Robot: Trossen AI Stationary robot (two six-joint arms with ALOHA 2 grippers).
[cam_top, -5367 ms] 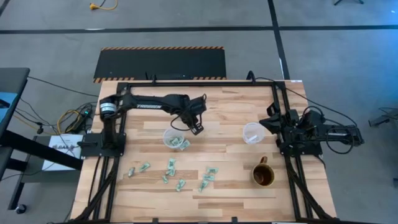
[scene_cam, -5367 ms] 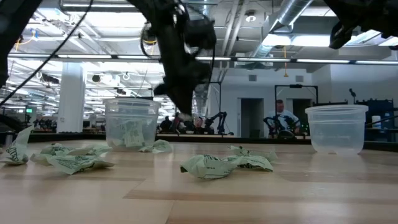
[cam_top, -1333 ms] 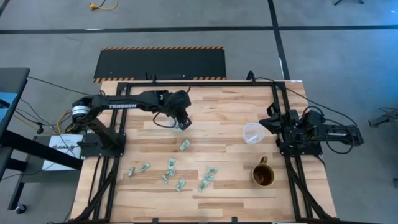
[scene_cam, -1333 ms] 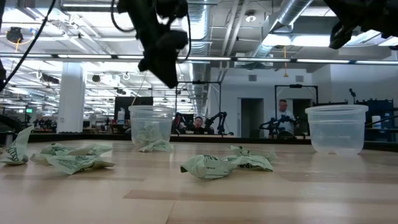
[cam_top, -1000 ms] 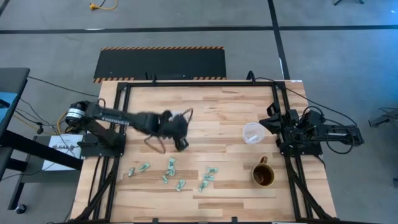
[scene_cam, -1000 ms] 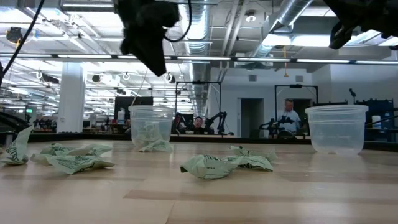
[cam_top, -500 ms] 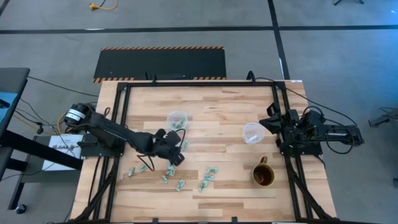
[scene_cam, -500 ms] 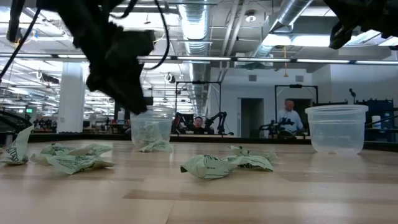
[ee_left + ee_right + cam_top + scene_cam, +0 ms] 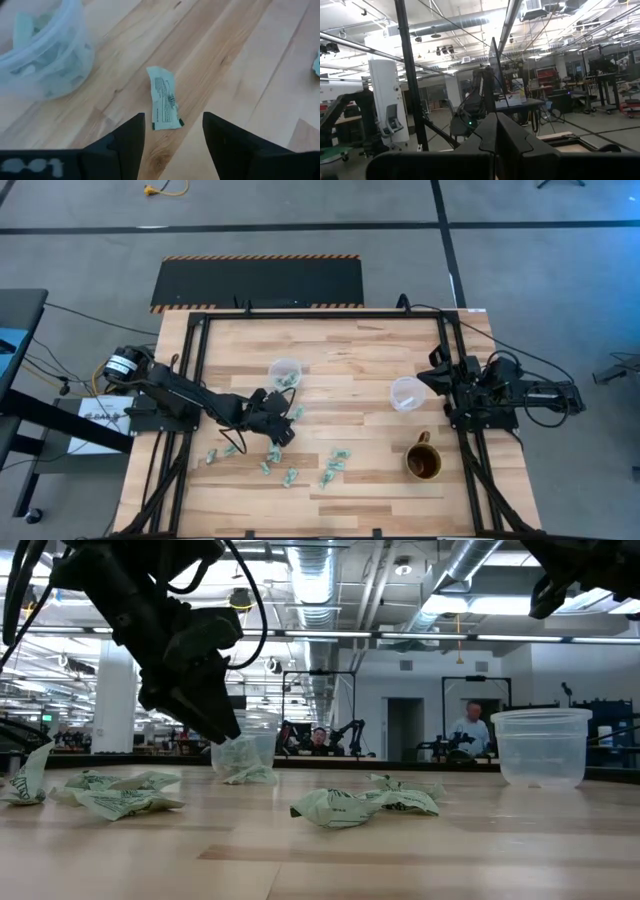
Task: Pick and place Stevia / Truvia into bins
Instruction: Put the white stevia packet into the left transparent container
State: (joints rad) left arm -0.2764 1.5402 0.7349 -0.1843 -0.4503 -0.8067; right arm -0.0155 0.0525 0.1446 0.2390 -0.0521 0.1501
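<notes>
Below, left tool (image 9: 172, 137) spread over flat sachet (image 9: 164, 98), its long axis running away between fingers.

left gripper (image 9: 172, 132) lowered over a sachet (image 9: 164, 98), fingers (image 9: 131, 137) spread wider

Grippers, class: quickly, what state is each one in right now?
Left gripper: open, empty, over a sachet.
Right gripper: shut, holding nothing, parked at the table's right edge.
</notes>
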